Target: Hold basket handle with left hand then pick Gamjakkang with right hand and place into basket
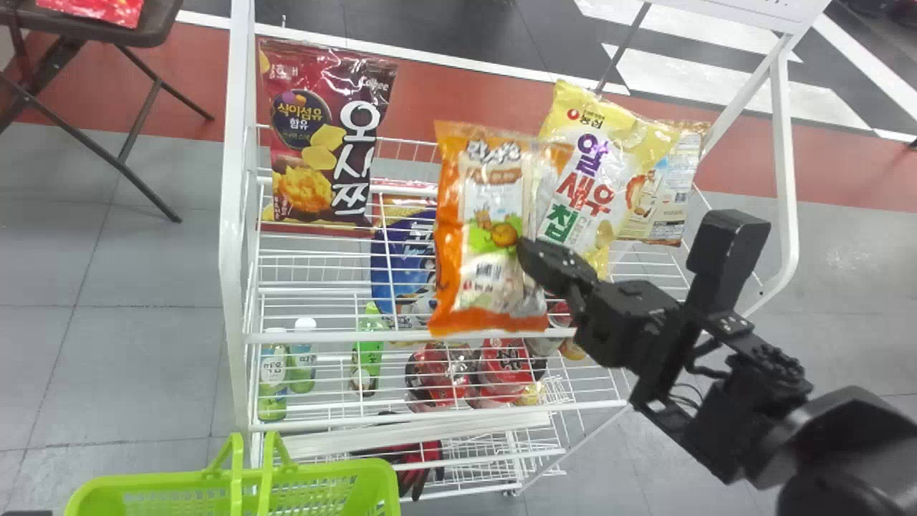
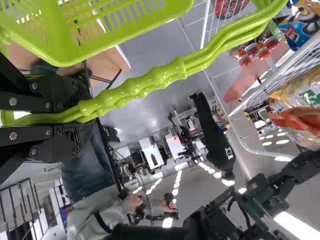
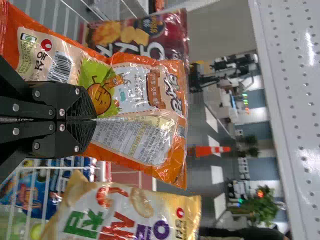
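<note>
The orange Gamjakkang bag (image 1: 491, 229) hangs over the rack's upper shelf in the head view, with my right gripper (image 1: 526, 251) pinching its right side. In the right wrist view, my right gripper (image 3: 95, 120) is shut on one side of the Gamjakkang bag (image 3: 135, 90), which folds around the fingertips. The green basket (image 1: 322, 487) is at the bottom left of the head view. My left gripper (image 2: 80, 117) is shut on the green basket handle (image 2: 145, 87) in the left wrist view, beside the basket's slotted wall (image 2: 110, 22).
A white wire rack (image 1: 240, 287) stands ahead, its front rails close to the basket. A dark red snack bag (image 1: 322, 136) is at its left, a yellow chip bag (image 1: 591, 172) at its right. Bottles and cups stand on lower shelves.
</note>
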Tool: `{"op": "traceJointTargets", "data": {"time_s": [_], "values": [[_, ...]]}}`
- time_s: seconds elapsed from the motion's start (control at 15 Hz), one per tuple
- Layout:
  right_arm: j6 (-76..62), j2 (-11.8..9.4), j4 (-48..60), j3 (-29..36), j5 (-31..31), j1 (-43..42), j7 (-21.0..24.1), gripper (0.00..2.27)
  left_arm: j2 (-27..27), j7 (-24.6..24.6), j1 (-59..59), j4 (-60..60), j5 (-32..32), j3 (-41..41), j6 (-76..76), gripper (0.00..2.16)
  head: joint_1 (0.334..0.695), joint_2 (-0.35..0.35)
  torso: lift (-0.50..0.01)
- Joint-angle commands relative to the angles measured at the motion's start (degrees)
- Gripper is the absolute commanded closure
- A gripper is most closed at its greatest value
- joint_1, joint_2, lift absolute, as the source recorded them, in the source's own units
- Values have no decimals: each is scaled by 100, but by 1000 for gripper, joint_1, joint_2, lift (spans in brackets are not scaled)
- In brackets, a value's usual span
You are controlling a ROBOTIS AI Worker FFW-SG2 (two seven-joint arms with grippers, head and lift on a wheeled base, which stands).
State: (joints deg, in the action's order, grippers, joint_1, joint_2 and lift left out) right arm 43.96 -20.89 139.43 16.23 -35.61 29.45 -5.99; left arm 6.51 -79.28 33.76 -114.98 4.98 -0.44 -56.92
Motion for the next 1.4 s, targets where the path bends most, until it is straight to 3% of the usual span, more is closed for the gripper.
{"op": "traceJointTargets", "data": {"time_s": [0.0,0.13,0.33,0.4,0.6,1.13,1.2,1.33], "values": [[1032,24,392,337,-245,175,-262,2243,-1,-8,87,-156,29,36,-17,2118,695,-350,-20],[2052,199,612,671,-535,254,-657,2246,-1,-8,105,-200,29,44,1,2118,695,-350,-20],[3792,727,761,1005,-535,272,-1378,2246,-10,-8,105,-200,38,53,1,2118,695,-350,-20],[4425,771,779,1040,-535,263,-1545,2246,-10,-8,105,-200,38,62,1,2118,695,-350,-20],[4612,973,797,829,-420,342,-1738,2246,-19,-8,96,-209,64,71,1,2118,695,-350,-20],[4179,990,-478,-1509,1249,52,-1659,2246,34,-26,70,-244,178,80,-17,2118,695,-350,-20],[3845,990,-662,-1676,1302,17,-1659,2246,34,-26,70,-253,187,80,-35,2118,695,-334,-20],[3687,990,-1014,-1922,1346,-185,-1642,2246,43,-26,70,-253,196,88,-35,2118,695,-238,-20]]}}
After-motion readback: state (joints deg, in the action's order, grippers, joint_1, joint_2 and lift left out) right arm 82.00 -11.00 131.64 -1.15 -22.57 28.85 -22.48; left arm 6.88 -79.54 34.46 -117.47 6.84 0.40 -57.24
